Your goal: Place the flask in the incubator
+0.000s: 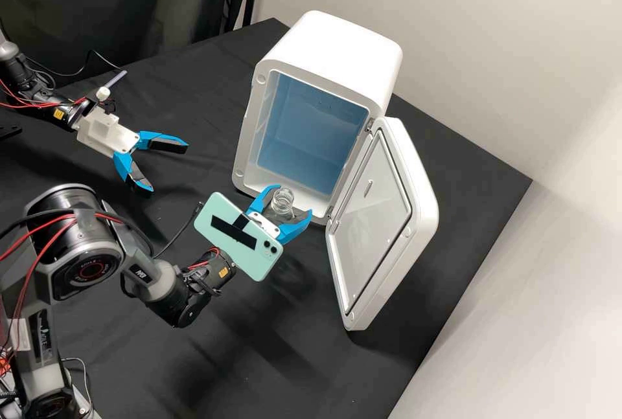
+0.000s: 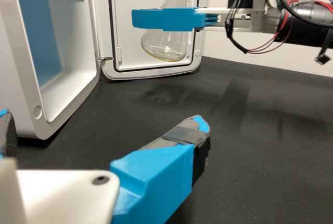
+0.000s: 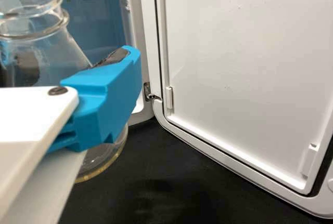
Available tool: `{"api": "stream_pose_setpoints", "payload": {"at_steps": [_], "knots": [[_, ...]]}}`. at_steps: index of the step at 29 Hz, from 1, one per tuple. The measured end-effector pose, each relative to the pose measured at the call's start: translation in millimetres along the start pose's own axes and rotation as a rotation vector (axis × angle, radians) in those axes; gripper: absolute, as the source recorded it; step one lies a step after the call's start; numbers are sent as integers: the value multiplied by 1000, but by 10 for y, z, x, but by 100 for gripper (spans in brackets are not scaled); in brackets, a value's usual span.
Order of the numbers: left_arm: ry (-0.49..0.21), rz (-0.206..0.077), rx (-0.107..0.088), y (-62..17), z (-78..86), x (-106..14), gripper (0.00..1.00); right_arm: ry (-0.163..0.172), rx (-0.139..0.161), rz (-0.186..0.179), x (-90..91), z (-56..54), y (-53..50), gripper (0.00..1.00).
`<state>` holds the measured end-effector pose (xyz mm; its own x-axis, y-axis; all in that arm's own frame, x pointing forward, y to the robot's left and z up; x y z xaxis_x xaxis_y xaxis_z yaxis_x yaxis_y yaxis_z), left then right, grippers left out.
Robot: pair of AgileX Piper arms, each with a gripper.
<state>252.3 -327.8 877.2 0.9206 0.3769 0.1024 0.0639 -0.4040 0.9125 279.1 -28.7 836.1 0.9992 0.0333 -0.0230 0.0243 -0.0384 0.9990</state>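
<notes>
The big white incubator stands open mid-frame. The glass flask hangs at its doorway, squeezed under the neck by the right gripper. It looks light, slippery and breakable. The left gripper, upper left, is spread wide.

The black surface carries a white incubator. It stands upright toward the far side, near the wall. Its door is swung wide open, showing a pale blue interior.
</notes>
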Motion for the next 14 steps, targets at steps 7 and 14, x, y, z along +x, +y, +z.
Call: {"api": "stream_pose_setpoints", "payload": {"at_steps": [7, 14], "knots": [[0, 0, 0, 0, 0, 0, 100, 12, 19, 27, 196, -25, -13, 0], [0, 0, 0, 0, 0, 0, 100, 27, 34, 50, 403, -78, -21, 0]]}}
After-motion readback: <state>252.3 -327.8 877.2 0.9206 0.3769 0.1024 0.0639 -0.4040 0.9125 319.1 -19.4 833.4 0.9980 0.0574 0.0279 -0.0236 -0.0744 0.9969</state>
